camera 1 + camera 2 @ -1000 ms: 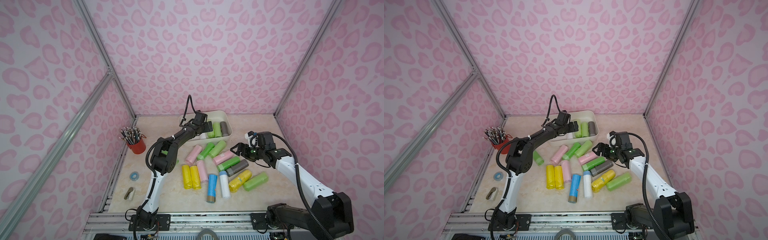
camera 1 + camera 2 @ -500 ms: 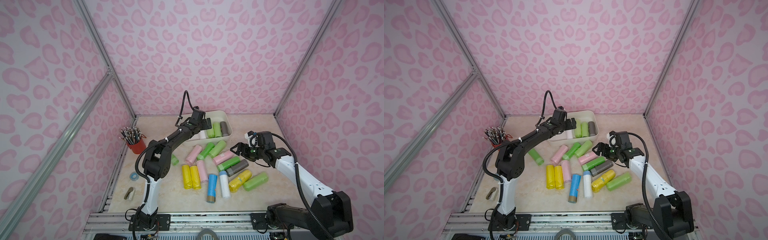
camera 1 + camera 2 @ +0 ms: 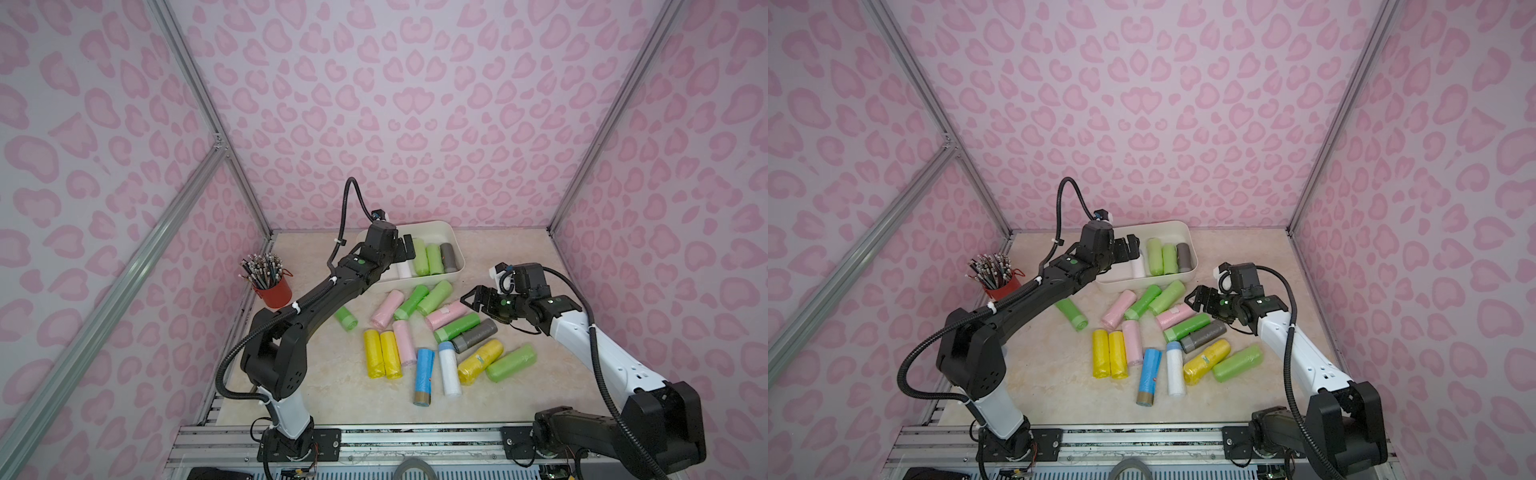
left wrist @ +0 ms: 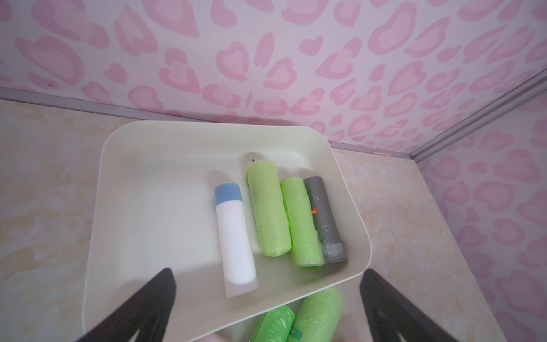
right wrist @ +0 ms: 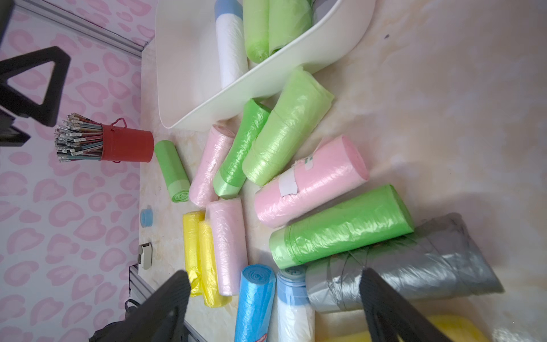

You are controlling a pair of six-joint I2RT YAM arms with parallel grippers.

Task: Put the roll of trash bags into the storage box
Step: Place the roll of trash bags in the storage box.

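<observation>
The cream-white storage box (image 3: 441, 227) (image 3: 1168, 225) (image 4: 207, 128) stands at the back of the table. In it lie a white roll of trash bags with a blue band (image 4: 235, 234), two light green rolls (image 4: 268, 210) and a grey roll (image 4: 324, 216). My left gripper (image 3: 401, 249) (image 4: 268, 277) hangs open and empty above the box's near left part. Several more rolls lie loose in front of the box, among them a pink one (image 3: 446, 314) (image 5: 310, 180) and a green one (image 5: 340, 228). My right gripper (image 3: 471, 299) (image 5: 275, 274) is open and empty just right of the pink roll.
A red pencil cup (image 3: 274, 291) stands at the left wall. A small blue ring (image 5: 146, 217) and a white clip (image 5: 145, 256) lie by the left front edge. Pink walls close the table on three sides.
The left arm's elbow has swung back toward the front left, and its open gripper has lifted off the white roll now lying in the box. The right arm has not moved.
</observation>
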